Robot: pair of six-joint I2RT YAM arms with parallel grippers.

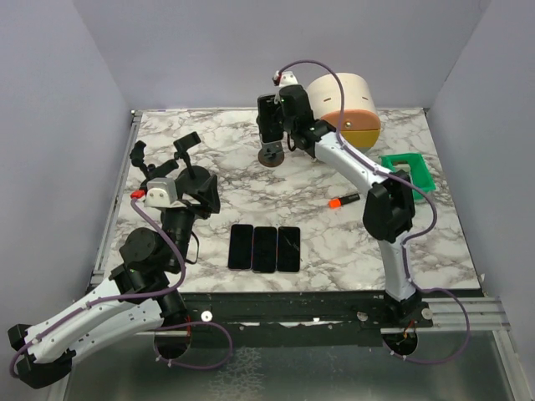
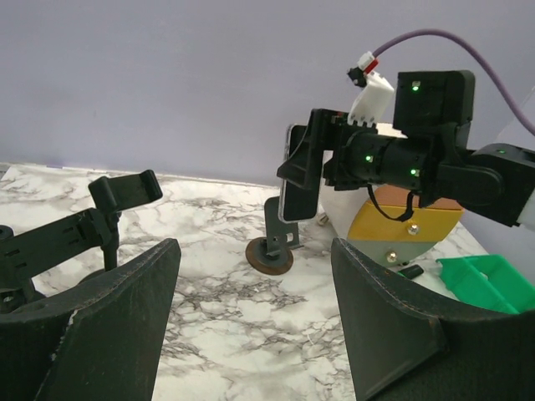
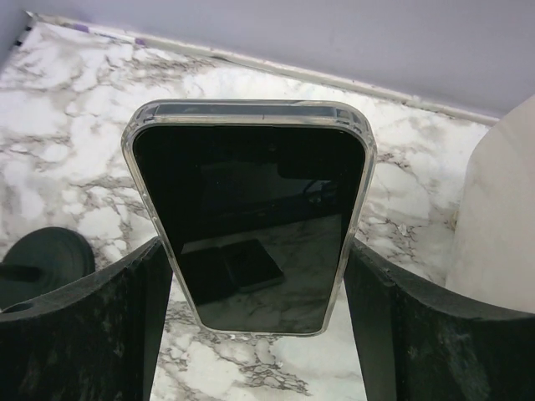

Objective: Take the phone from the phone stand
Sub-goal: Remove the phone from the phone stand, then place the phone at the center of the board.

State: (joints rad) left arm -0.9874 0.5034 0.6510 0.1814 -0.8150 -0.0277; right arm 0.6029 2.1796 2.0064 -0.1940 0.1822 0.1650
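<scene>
The phone (image 3: 251,217), dark-screened in a clear case, is held upright in the air at the back of the table, near the phone stand (image 1: 270,155). That stand has a round brown base (image 2: 269,255). My right gripper (image 3: 255,251) comes at the phone from the side, and its fingers (image 3: 125,317) press on the two long edges. In the top view the right gripper (image 1: 274,125) covers only the right edge of the phone (image 1: 267,113). From the side, the phone (image 2: 294,188) hangs close against the stand's upright. It no longer rests in the stand. My left gripper (image 2: 255,259) is open over bare marble, well short of the stand.
Three dark phones (image 1: 264,248) lie flat side by side near the front edge. A black clamp holder (image 1: 185,144) stands beside my left gripper (image 1: 205,190). A red marker (image 1: 344,200), a green tray (image 1: 410,170) and a cream roll (image 1: 343,96) sit to the right.
</scene>
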